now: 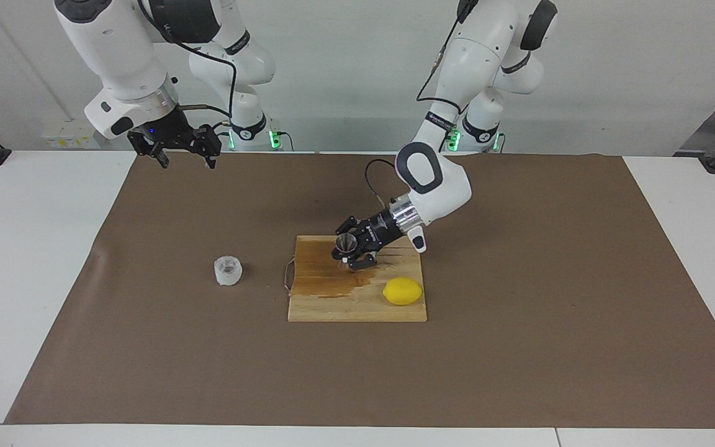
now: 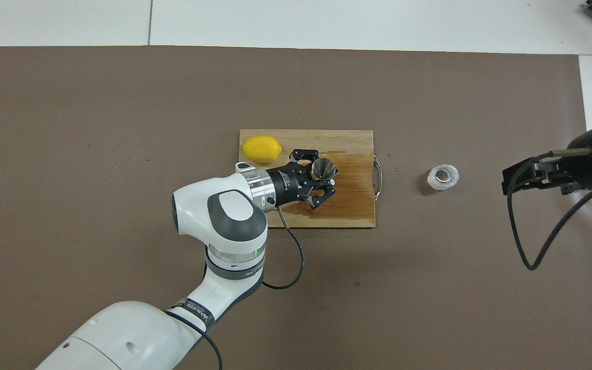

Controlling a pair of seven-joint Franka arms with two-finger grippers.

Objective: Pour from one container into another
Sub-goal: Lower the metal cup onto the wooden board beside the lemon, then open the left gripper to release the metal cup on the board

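Observation:
The steel jigger (image 1: pixel 345 243) is held over the wooden cutting board (image 1: pixel 357 305); it also shows in the overhead view (image 2: pixel 324 168). My left gripper (image 1: pixel 356 244) is tilted low over the board, closed on the jigger; it also shows in the overhead view (image 2: pixel 316 176). The squat clear glass cup (image 1: pixel 228 270) stands alone on the brown mat beside the board, toward the right arm's end; it also shows in the overhead view (image 2: pixel 443 177). My right gripper (image 1: pixel 187 161) waits in the air, open and empty, over the mat's edge at the right arm's end.
A yellow lemon (image 1: pixel 402 291) lies on the board's corner toward the left arm's end. A dark wet stain (image 1: pixel 326 273) covers part of the board (image 2: pixel 347 140). A metal handle (image 2: pixel 377 177) sticks out of the board's end that faces the cup.

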